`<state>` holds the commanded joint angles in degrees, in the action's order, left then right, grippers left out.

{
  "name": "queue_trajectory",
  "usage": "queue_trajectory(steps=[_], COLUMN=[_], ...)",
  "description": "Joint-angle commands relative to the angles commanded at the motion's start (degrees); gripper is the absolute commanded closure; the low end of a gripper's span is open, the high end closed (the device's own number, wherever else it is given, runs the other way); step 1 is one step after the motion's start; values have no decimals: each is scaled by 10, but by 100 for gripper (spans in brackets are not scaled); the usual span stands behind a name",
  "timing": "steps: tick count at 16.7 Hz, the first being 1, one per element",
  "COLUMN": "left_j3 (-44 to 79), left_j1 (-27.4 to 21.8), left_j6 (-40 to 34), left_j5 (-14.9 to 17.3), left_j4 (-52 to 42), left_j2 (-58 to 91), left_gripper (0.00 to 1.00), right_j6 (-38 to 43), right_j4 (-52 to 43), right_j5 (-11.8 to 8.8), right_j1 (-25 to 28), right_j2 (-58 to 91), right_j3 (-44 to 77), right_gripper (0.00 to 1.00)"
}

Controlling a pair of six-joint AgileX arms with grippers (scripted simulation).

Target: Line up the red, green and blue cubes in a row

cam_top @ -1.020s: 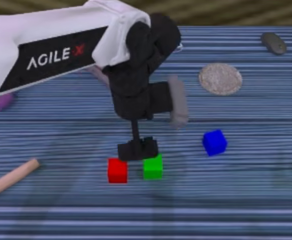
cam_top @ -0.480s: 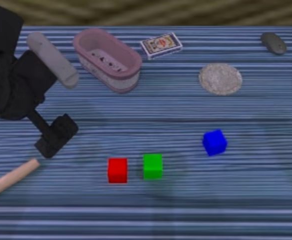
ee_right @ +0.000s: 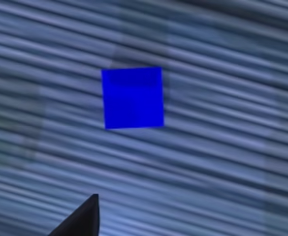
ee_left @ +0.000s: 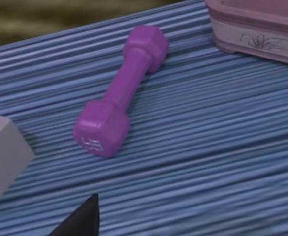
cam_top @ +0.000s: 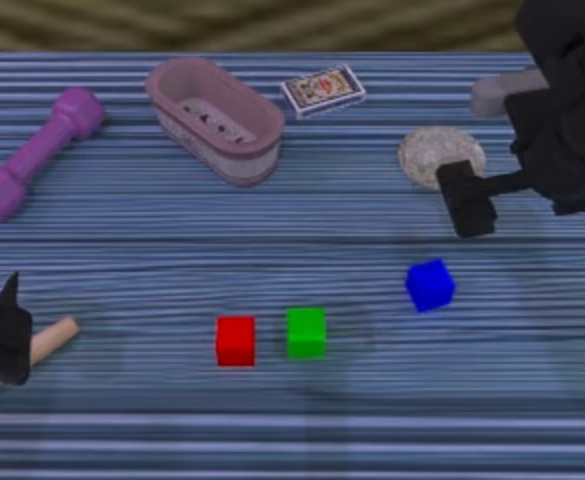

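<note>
The red cube (cam_top: 235,341) and the green cube (cam_top: 306,332) sit side by side near the table's front middle, a small gap between them. Farther right and slightly farther back lies the blue cube (cam_top: 430,285), turned a little. My right gripper (cam_top: 467,200) hangs open behind the blue cube, apart from it; the right wrist view shows the blue cube (ee_right: 133,97) ahead of one dark fingertip (ee_right: 84,216). My left gripper (cam_top: 2,335) is open and empty at the table's left edge, far from the cubes.
A pink tub (cam_top: 215,120) and a card box (cam_top: 322,90) stand at the back. A purple dumbbell (cam_top: 32,155) lies at the back left. A wooden stick (cam_top: 50,340) lies by the left gripper. My right gripper partly covers a round grey disc (cam_top: 427,150).
My left arm has pulled away from the red and green cubes to the left edge. My right arm has come in from the right, towards the blue cube. The cubes have not moved.
</note>
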<state>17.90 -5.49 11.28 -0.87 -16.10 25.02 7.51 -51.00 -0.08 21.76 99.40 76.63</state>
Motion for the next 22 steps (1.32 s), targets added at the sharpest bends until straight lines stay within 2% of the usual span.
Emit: queue_trajectory(steps=[6,13,17,22], left_j3=[-153,-179,-179,-179], left_j1=[57,66,66,66], left_j6=[-94,-113,-113,-113], left_j5=[7,9,9,9], left_j4=[132,161,161,161], left_j2=[-210,-250,-250,-250], left_gripper=[0,0,0,0], right_j6=[16,19,18,20], right_j4=[-104,-122,-98,7], right_j5=[1,2,2,3], right_j1=[46,55,53,55], right_j2=[213,252,260,304], right_j3=[177,212,196,139], right_gripper=[0,0,0,0])
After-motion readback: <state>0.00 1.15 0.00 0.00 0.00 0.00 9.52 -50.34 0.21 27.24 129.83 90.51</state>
